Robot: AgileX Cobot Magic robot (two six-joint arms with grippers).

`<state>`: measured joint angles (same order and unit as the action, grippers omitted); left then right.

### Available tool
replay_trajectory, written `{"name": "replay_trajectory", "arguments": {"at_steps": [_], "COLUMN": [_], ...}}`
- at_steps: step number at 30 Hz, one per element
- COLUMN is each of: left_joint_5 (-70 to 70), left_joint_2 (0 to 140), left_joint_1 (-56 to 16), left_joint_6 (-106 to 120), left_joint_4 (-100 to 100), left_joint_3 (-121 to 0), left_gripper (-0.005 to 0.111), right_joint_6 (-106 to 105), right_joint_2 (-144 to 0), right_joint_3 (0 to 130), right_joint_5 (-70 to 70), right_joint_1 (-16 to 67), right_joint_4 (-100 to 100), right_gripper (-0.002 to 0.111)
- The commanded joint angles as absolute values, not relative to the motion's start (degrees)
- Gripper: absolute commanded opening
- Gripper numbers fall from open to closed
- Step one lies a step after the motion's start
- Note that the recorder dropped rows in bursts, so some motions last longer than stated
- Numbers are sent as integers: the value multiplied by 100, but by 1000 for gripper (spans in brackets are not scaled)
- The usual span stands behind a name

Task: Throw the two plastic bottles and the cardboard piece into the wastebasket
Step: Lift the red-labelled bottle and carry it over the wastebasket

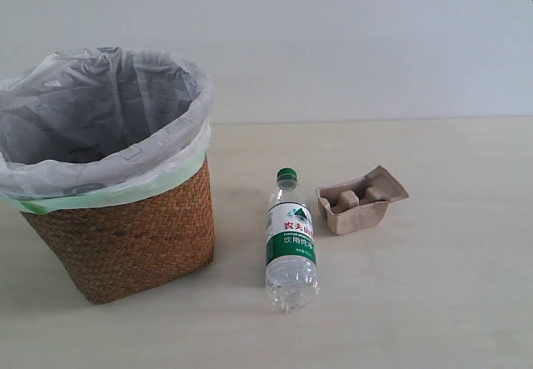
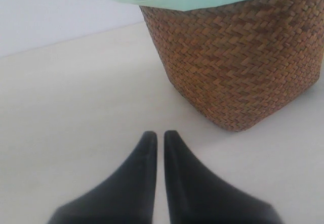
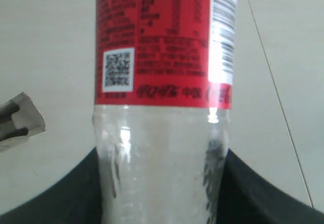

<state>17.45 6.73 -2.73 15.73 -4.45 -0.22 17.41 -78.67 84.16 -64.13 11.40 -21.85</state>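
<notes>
While the right pincer (image 3: 162,198) is clamped on the clear lower body of the red-label bottle (image 3: 162,47), one black finger (image 3: 61,193) pressed to each side, the left pincer (image 2: 159,139) has its tips closed to a thin slit with nothing between. It sits low over bare table (image 2: 76,97), near the wicker wastebasket (image 2: 238,67). The wastebasket stands upright toward the table's left edge, lined with a white bag (image 1: 100,111) that is pale green at the rim. Just beside it, not touching, the green-cap bottle (image 1: 291,244) lies on its side, cap toward the far edge. The cardboard tray (image 1: 360,201) sits near that bottle's neck, on the right-edge side, apart from it, open side up.
</notes>
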Motion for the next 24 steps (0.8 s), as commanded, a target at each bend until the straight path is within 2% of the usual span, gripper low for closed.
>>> {"name": "replay_trajectory", "arguments": {"at_steps": [1,6,8,9,11,12,13,15,16,20,24], "left_joint_5": [1671,1671,1671,1671,1671,1671,1671,1671,1671,1671,1671], "left_joint_2": [639,639,639,639,639,639,639,639,639,639,639], "left_joint_1": [-256,-256,-256,-256,-256,-256,-256,-256,-256,-256,-256], "left_joint_6": [1519,1519,1519,1519,1519,1519,1519,1519,1519,1519,1519], "left_joint_4": [-493,-493,-493,-493,-493,-493,-493,-493,-493,-493,-493], "left_joint_3": [0,0,0,0,0,0,0,0,0,0,0], "left_gripper": [4,4,4,4,4,4,4,4,4,4,4], "right_joint_6": [1868,1510,717,0,-1182,-1520,-1417,-1022,-995,-667,-506], "right_joint_2": [-8023,-8516,-8612,-8626,-8674,-8726,-8794,-8939,-9053,-9464,-9840], "right_joint_3": [8463,8463,8474,8505,8631,8730,8854,8985,9057,9406,9743], "right_joint_5": [-6478,-6234,-5663,-5257,-4848,-4678,-4462,-4164,-4150,-4215,-4236], "right_joint_1": [1153,1351,1601,1776,2017,2193,2402,2719,2875,3230,3434], "right_joint_4": [-1992,-152,1526,3073,4915,5557,5719,5571,5531,5479,5456], "right_gripper": [1,1,1,2,10,20,36,86,104,95,94]}}
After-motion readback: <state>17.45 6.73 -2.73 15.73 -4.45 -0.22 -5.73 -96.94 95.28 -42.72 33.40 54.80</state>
